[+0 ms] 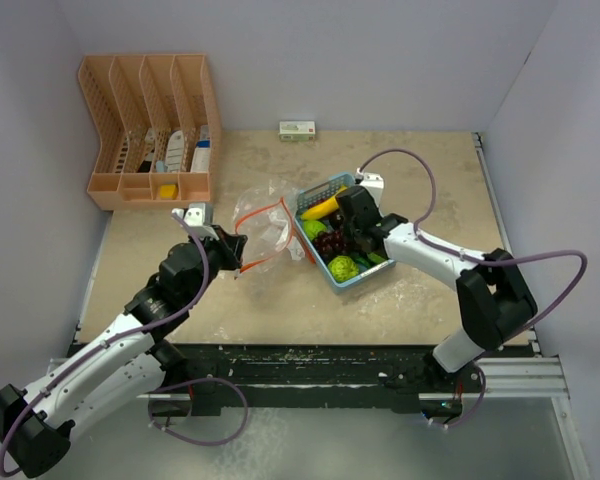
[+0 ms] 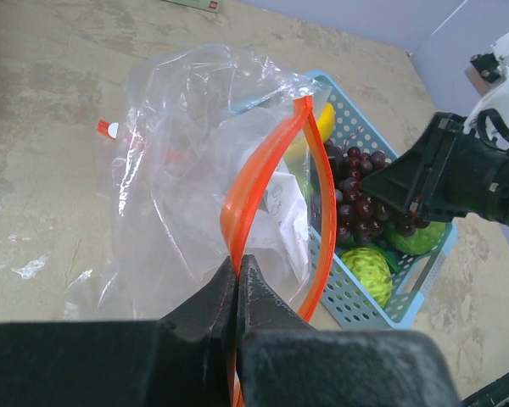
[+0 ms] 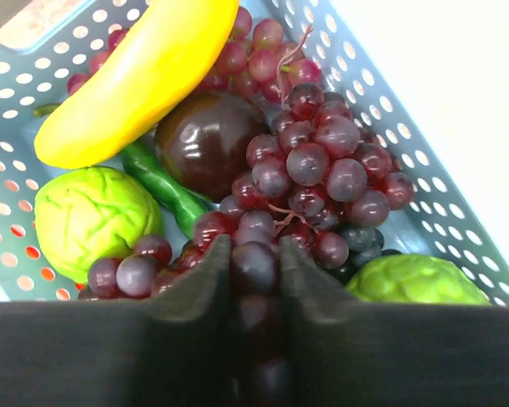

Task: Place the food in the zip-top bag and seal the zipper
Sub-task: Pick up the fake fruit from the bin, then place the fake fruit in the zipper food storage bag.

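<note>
The light-blue basket (image 1: pixel 368 272) stood on the bench (image 1: pixel 430 190), and all of the food lay inside it. The right pincer (image 3: pixel 254 264) reached down into the basket. Its 2 fingers were drawn narrow, with 1 grape of the dark red-purple grape bunch (image 3: pixel 322 161) pinched between them and touching both inner faces. The rest of the bunch spread along the middle of the basket.

The yellow banana (image 3: pixel 144 76) lay across the basket's far end, beyond the grapes. A glossy dark maroon round fruit (image 3: pixel 208 140) sat between the banana and the bunch. The long green vegetable (image 3: pixel 161 182) ran along the basket floor beside it, partly hidden under the other pieces. In the right wrist view, 1 bumpy lime-green fruit (image 3: pixel 89 216) rested against the basket's left wall. A 2nd one sat low against the right wall, just beside the grapes.

The clear zip-top bag (image 2: pixel 170 170) lay crumpled just left of the basket, with its mouth turned toward the basket and its upper corner at the basket's rim. The left pincer (image 2: pixel 237 284) was clamped tight on the near end of the bag's orange zipper strip (image 2: pixel 267 170). Above the grip, the 2 sides of the strip bowed apart, so the mouth stood open.

An orange plastic organizer rack (image 1: pixel 150 130) stood well apart from the basket, off to its far left. A small green-and-white box (image 1: pixel 297 130) lay beyond the basket by the back wall.
</note>
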